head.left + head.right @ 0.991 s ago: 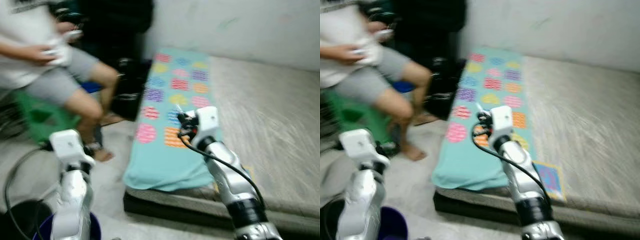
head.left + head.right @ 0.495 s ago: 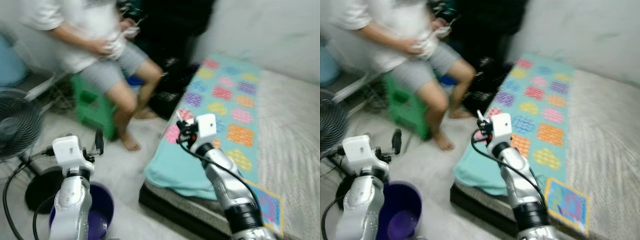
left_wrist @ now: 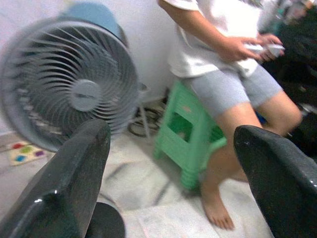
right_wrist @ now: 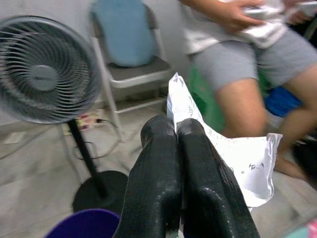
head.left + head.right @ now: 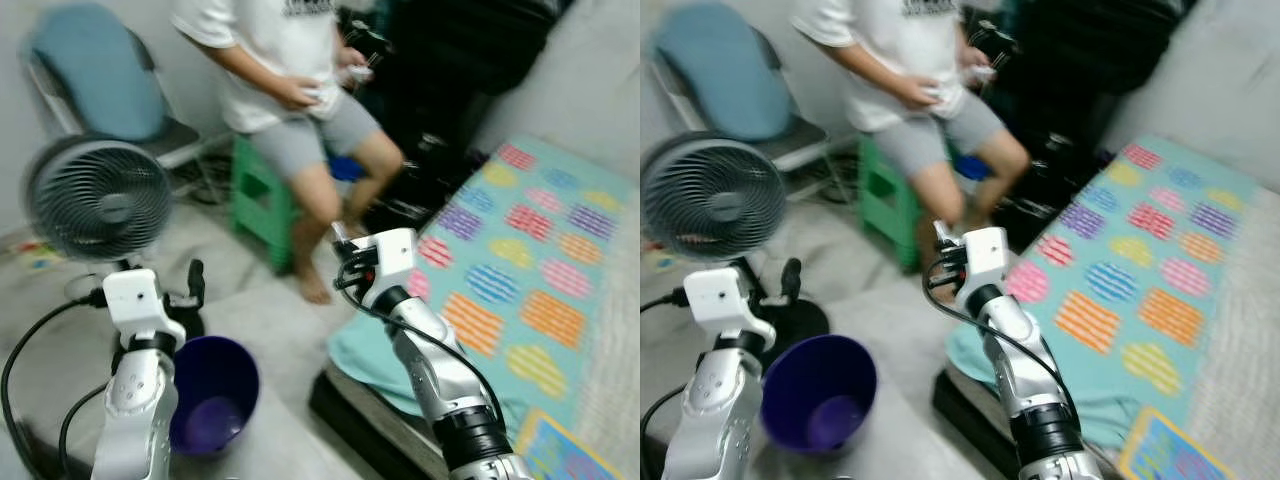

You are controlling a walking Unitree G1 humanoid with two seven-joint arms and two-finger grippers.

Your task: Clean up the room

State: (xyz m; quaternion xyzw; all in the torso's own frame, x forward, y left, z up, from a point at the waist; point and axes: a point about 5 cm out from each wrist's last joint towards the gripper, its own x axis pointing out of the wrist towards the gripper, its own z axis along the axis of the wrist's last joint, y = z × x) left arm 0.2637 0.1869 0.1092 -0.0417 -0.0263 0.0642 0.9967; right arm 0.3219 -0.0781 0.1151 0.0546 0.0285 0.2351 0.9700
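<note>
White paper [image 4: 233,153] pinched in right pincer [image 4: 174,130]

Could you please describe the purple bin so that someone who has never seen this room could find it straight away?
Start at the grey standing fan on the robot's left, near the folding chair. On the floor beside the fan's black round base sits the purple bin, close under the left gripper. It is the only deep purple, round, open-topped container there.

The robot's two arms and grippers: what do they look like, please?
Both arms are silver with white box-shaped wrist housings. The left gripper and right gripper each have two long, glossy black fingers. Black cables loop from each wrist, and a black collar rings the right forearm.
</note>
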